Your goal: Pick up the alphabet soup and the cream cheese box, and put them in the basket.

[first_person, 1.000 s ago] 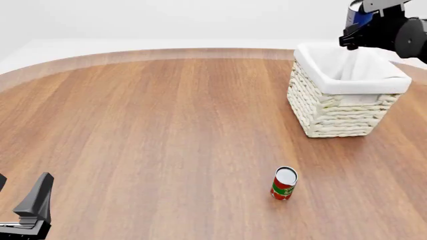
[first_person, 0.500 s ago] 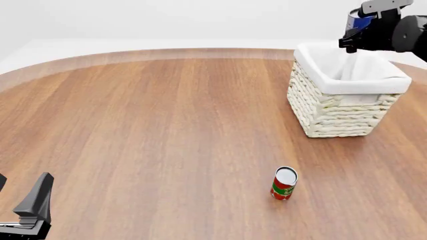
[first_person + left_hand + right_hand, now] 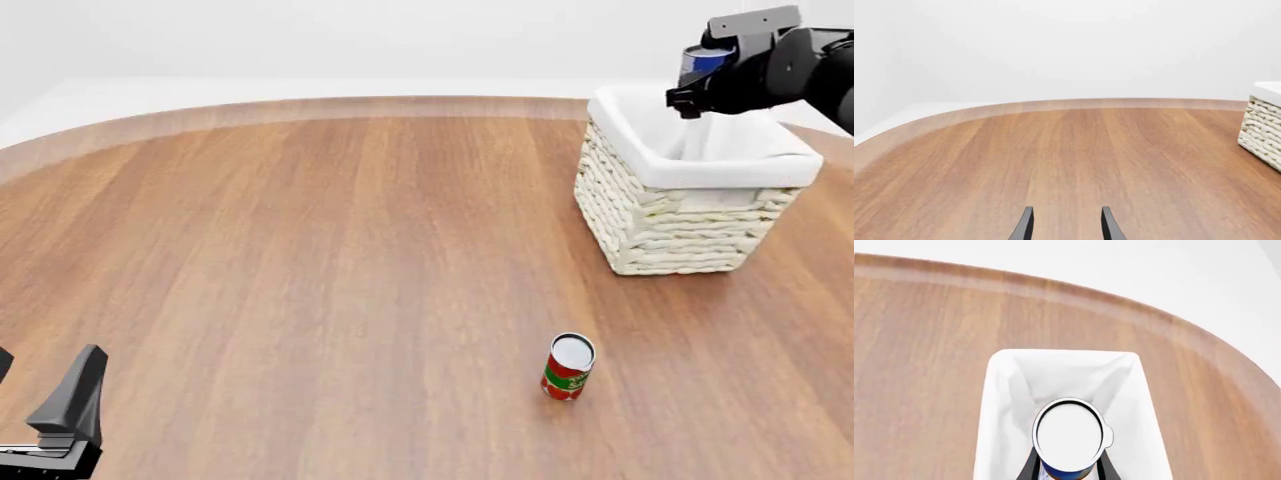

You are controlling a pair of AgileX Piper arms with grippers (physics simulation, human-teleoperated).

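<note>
The alphabet soup (image 3: pixel 703 62), a can with a blue label, hangs above the basket (image 3: pixel 674 215) with my right gripper (image 3: pixel 690 90) shut on it. In the right wrist view the can's white top (image 3: pixel 1069 435) sits between the dark fingers (image 3: pixel 1029 467), directly over the basket's white lining (image 3: pixel 1004 390). My left gripper (image 3: pixel 47 395) rests low at the near left of the table, open. Its two fingertips (image 3: pixel 1024 227) have nothing between them. The basket's woven corner (image 3: pixel 1262 130) also shows in the left wrist view. The cream cheese box is out of view.
A red and green can (image 3: pixel 569 367) stands upright on the wooden table (image 3: pixel 334 260), nearer to me than the basket. The table's curved far edge (image 3: pixel 307 105) runs behind the basket.
My right gripper has carried the soup can a little left and down, over the basket's opening. The left arm has not moved.
</note>
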